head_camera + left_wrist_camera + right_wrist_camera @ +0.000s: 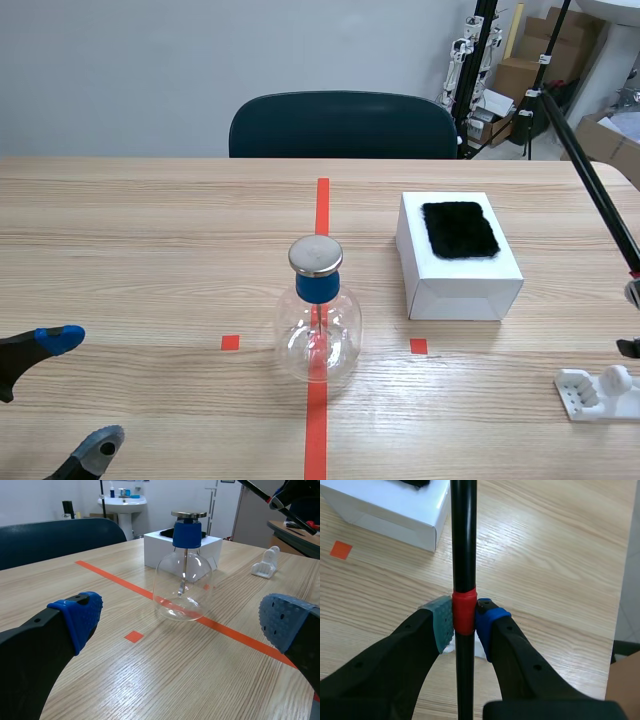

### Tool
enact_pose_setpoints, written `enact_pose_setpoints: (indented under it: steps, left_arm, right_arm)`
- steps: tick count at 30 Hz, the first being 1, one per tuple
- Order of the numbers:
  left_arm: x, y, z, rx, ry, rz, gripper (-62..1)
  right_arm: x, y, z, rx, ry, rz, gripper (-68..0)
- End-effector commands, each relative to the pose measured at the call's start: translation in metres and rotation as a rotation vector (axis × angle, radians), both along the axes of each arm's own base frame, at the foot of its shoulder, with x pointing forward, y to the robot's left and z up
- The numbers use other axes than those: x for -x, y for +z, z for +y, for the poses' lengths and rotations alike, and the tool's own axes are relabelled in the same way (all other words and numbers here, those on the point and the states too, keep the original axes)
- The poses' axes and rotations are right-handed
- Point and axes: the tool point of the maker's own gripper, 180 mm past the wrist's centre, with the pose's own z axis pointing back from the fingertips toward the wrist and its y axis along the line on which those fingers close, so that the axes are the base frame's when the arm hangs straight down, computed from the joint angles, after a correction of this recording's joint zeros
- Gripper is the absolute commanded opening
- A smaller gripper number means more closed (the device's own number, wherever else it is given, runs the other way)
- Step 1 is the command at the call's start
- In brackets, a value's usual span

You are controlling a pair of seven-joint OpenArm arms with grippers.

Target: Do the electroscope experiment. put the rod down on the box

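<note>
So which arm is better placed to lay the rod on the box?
Right: the right gripper is shut on the rod, near the white box. The left gripper is open and empty.

Flask (317,325) ctr; box (458,268) behind-right w/ pad (459,229) on top; stand (590,395) front-right.

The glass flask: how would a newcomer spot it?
Find the orange-red tape line down the wooden table's middle. The glass flask stands on it, left of the white box. It alone is see-through, with a blue collar and metal cap.
</note>
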Motion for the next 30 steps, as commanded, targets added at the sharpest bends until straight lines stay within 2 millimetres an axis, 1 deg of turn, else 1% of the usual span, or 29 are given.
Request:
enact_pose_setpoints:
  steps: [1,4,9,13,16,18,23,27,30]
  left_arm:
    - [-0.003,0.006,0.005,0.005,0.01,-0.026,1.4]
    - [-0.003,0.006,0.005,0.005,0.01,-0.026,1.4]
    - [-0.003,0.006,0.005,0.005,0.01,-0.026,1.4]
    - [-0.003,0.006,0.005,0.005,0.01,-0.026,1.4]
    - [-0.003,0.006,0.005,0.005,0.01,-0.026,1.4]
    - [-0.003,0.006,0.005,0.005,0.01,-0.026,1.4]
    - [-0.003,0.007,0.005,0.005,0.01,-0.026,1.4]
    - [-0.003,0.007,0.005,0.005,0.01,-0.026,1.4]
    - [-0.003,0.007,0.005,0.005,0.01,-0.026,1.4]
  right_arm:
    - [-0.012,0.016,-0.003,0.016,-0.009,-0.042,-63.8]
    - [-0.018,0.021,-0.005,0.014,-0.023,-0.021,-63.8]
    - [-0.031,0.035,-0.008,0.009,-0.037,-0.036,-63.8]
    - [-0.036,0.035,-0.008,-0.039,-0.057,-0.017,-63.8]
    - [-0.043,0.034,-0.017,-0.054,-0.085,-0.02,-63.8]
    - [-0.046,0.029,-0.026,-0.06,-0.116,-0.01,-63.8]
    - [-0.049,0.006,-0.041,-0.122,-0.193,0.082,-63.8]
    - [-0.05,-0.011,-0.041,-0.148,-0.226,0.171,-63.8]
    - [-0.051,-0.02,-0.04,-0.163,-0.244,0.219,-63.8]
